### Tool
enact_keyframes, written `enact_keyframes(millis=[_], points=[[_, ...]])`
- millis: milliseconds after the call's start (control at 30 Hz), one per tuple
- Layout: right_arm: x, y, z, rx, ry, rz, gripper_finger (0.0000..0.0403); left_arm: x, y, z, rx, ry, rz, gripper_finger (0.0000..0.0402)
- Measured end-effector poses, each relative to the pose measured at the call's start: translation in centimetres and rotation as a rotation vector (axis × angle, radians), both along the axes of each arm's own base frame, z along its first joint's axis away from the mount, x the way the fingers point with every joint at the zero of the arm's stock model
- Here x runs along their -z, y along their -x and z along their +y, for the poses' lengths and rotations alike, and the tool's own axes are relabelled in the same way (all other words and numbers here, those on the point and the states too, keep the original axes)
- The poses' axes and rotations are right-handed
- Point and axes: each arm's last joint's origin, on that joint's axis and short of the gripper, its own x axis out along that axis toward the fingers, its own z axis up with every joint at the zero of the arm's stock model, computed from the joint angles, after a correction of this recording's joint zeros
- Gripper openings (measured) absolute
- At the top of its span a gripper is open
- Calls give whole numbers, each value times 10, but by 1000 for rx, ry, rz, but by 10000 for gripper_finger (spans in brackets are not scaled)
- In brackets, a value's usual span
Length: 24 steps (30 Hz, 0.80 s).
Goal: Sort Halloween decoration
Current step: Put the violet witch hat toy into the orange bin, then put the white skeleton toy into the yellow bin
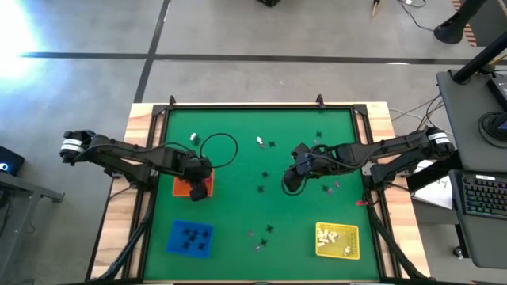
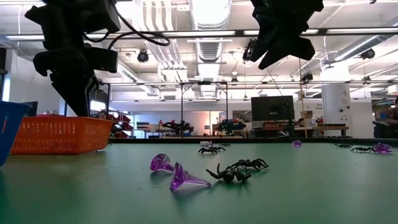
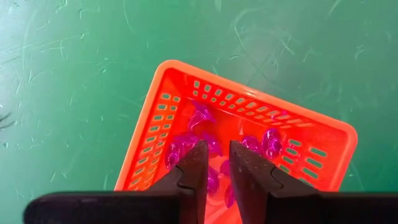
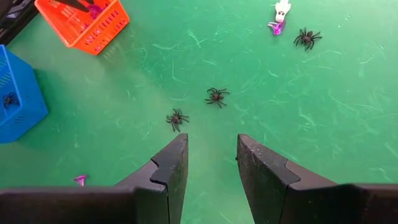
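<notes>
Already my left gripper [image 3: 216,163] hangs slightly parted and empty over the orange slotted plastic tray [image 3: 163,102], where pinkish-purple trinkets [image 3: 198,118] lie sorted at frame centre. My right gripper [image 4: 211,163] is open, holding nothing. Farther out, black plastic spiders [image 4: 216,96] are scattered mid-mat, so I judge sorting partly done.

You get even, bright overhead light on the green mat [image 1: 261,237]; shadows under the arms stay soft. A white glare washes out the floor's corner [image 1: 16,32] from above. At table level, ceiling strip lights [image 2: 208,12] blaze, the arms read as dark silhouettes, and the near purple trinkets [image 2: 177,175] look slightly soft.
</notes>
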Motion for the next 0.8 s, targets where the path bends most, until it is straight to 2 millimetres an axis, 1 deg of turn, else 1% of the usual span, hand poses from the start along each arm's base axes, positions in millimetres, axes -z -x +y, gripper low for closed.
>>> enact_keyframes(millis=[200, 433, 633, 800], points=[[0, 0, 0, -1, 1, 0, 128, 0, 0, 0, 0, 0, -1, 73], [0, 0, 0, -3, 2, 1, 128, -2, -2, 0, -7, 3, -12, 79], [0, 0, 0, -34, 27, 8, 128, -19, -9, 0, -23, -19, -53, 79], [0, 0, 0, -50, 39, 12, 128, -45, -16, 0, -35, -33, -96, 79]])
